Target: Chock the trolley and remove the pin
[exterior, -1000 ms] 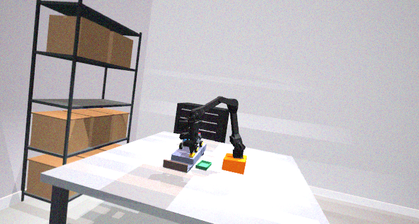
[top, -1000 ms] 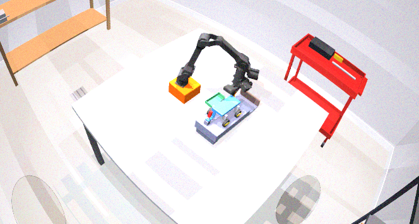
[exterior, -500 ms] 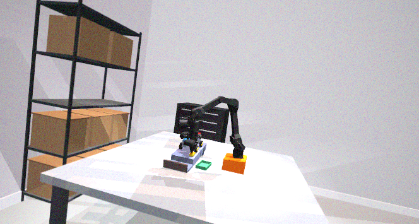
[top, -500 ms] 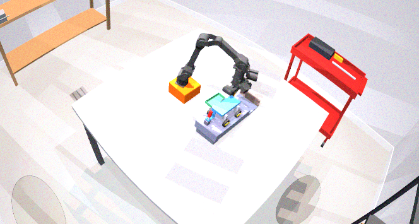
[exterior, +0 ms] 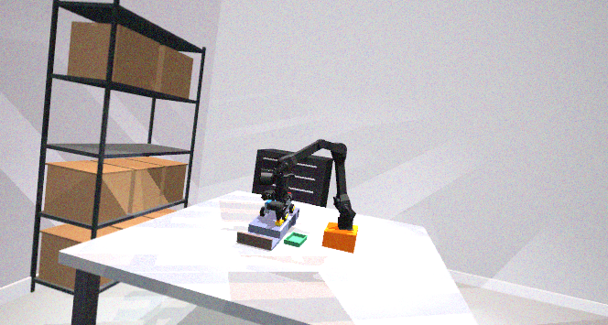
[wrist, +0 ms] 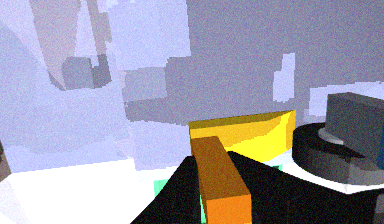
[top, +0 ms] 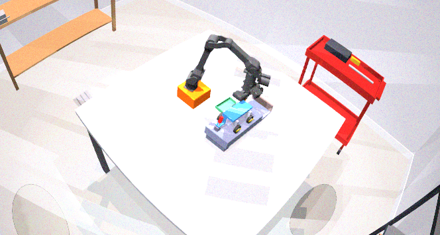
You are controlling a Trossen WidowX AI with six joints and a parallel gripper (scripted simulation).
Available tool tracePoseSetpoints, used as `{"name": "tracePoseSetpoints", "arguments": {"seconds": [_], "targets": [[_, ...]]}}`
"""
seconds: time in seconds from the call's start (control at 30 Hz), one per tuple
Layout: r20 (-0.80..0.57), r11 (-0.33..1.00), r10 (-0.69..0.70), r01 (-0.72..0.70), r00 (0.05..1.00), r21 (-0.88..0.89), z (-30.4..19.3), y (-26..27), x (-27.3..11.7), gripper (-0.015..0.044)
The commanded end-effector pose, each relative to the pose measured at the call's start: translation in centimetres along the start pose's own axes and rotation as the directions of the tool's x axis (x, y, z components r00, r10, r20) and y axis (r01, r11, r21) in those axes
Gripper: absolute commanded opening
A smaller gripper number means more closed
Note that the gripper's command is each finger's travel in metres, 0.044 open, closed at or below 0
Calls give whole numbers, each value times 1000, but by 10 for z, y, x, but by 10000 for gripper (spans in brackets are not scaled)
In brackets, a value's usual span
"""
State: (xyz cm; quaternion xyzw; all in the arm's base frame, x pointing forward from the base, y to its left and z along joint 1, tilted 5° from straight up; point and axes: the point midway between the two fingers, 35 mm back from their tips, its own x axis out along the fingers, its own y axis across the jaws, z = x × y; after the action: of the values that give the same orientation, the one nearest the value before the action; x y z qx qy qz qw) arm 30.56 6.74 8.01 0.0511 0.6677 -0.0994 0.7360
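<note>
The trolley [top: 238, 110] with its blue deck stands on the grey-blue ramp [top: 215, 140] [exterior: 263, 230]. The red-headed stop pin [top: 220, 120] is upright at its uphill end. My gripper [exterior: 279, 214] [wrist: 209, 162] is shut on the orange handle of the yellow chock [exterior: 279, 222] [wrist: 256, 140], low over the ramp on the trolley's downhill side. In the wrist view, the chock's right end appears close beside a black trolley wheel [wrist: 305, 150]; whether they touch, and whether the chock rests on the ramp, I cannot tell. Its black base is hidden. The green tray [top: 220, 102] [exterior: 295, 244] lies beside the ramp.
A brown end board [top: 264, 104] [exterior: 254, 240] stands across the ramp's downhill end. The arm's orange base block [top: 189, 99] [exterior: 339, 240] is on the tray's far side from the ramp. The trolley's deck overhangs its wheels close to my gripper.
</note>
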Motion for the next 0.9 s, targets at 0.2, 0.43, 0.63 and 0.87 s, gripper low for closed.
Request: {"name": "tracePoseSetpoints", "arguments": {"seconds": [0.2, 0.43, 0.63, 0.87], "targets": [[0, 1000, -1, 1, 1000, 1, 0, 0, 0, 0], [0, 1000, -1, 1, 1000, 1, 0, 0, 0, 184], [0, 1000, -2, 2, 1000, 0, 0, 0, -7, 190], [-1, 1000, -4, 4, 1000, -2, -3, 0, -29, 190]]}}
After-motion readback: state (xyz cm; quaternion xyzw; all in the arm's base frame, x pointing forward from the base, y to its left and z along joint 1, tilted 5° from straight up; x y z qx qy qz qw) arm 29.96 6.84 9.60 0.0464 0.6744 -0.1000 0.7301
